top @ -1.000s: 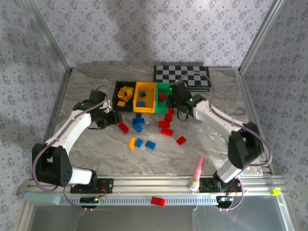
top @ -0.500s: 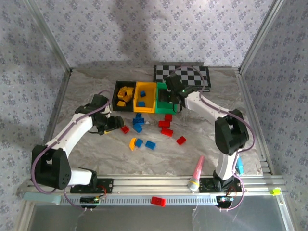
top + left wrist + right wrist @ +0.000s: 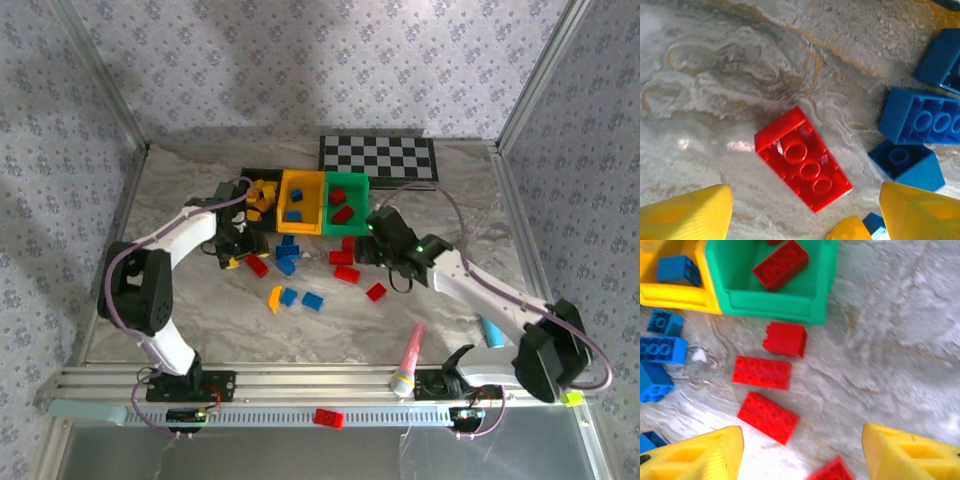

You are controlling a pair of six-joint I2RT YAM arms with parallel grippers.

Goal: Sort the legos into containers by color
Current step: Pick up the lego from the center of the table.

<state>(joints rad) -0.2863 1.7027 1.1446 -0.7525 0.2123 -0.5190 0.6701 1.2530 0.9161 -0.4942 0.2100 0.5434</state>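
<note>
Three small open-topped plastic bins stand side by side at the far middle of the marbled table [image 3: 180, 300]. The black bin [image 3: 262, 173] holds yellow bricks, the yellow bin [image 3: 300, 228] blue ones and the green bin [image 3: 348, 177] red ones. About a dozen loose studded bricks lie just in front of them, so I'd call the sorting roughly half done.

The step in hand looks like two fresh pick-ups. The left gripper [image 3: 802, 200] hangs over a red rectangular brick [image 3: 802, 160] that lies hollow side up. Its jaws are spread wide with nothing in them, and the brick sits between the yellow fingers [image 3: 685, 212], touching neither. Next it should come straight down and close. The brick lies askew to the jaws, so a turn of the wrist seems wise. A cluster of blue bricks [image 3: 922, 115] just beside it could get nudged.

The right gripper [image 3: 802, 440] is likewise parted and empty above a run of red bricks [image 3: 761, 372]. The nearest, a short red block [image 3: 785, 339], lies just in front of the green bin's wall.

From overhead both sets of fingers are hard to make out, and the left arm's cable crosses the black bin. A yellow scrap [image 3: 850, 230] is cut off by the left wrist view's lower edge, and I cannot tell what it is.
</note>
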